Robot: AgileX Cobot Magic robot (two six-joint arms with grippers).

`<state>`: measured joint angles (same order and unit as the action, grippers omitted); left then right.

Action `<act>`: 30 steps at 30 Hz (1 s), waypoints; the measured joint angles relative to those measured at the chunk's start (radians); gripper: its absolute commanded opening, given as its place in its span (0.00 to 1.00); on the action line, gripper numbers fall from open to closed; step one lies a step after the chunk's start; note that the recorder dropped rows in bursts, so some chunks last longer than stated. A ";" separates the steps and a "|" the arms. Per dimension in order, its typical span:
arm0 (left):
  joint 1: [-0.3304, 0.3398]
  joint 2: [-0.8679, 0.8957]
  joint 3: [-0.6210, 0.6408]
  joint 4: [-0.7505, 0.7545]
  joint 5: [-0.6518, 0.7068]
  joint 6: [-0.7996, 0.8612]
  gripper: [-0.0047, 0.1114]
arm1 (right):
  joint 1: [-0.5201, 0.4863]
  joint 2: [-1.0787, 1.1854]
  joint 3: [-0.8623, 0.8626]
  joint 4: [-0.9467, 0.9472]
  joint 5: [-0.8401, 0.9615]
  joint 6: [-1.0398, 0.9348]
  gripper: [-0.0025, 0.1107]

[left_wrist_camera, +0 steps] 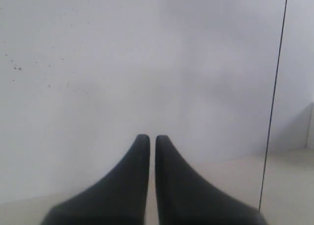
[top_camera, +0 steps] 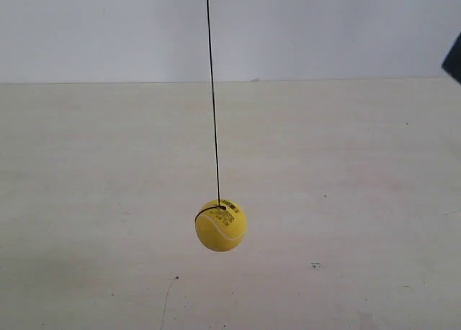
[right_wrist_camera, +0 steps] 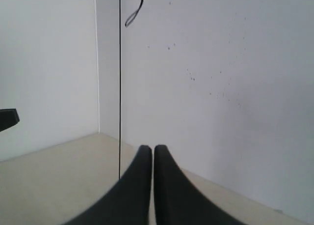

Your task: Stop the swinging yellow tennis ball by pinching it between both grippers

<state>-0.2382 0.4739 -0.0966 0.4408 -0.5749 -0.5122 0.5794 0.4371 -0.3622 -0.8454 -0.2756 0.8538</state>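
While it hangs from a thin black string [top_camera: 212, 92] over the pale, matt beige table [top_camera: 86, 200], the small fuzzy yellow tennis ball [top_camera: 220, 225] with its pale curved seam sits low at the exterior view's centre, with no tool near it. It looks light and springy, and its felt should give friction, so opposite flanks at mid-height seem the best places to press. From the left wrist, the left arm's tapered, smooth black tool [left_wrist_camera: 148, 137] has its jaws drawn together on nothing, with the string visible beyond. The right wrist view shows the right tool [right_wrist_camera: 147, 148] likewise closed and empty before a speckled grey wall [right_wrist_camera: 221, 63]. Neither wrist view shows the ball.
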 measured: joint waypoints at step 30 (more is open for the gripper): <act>0.000 -0.472 0.000 0.006 0.069 -0.073 0.08 | 0.000 -0.123 0.002 0.002 0.025 0.022 0.02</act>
<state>-0.2382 0.0022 -0.0966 0.4468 -0.5055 -0.5855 0.5794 0.3139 -0.3604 -0.8436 -0.2505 0.8760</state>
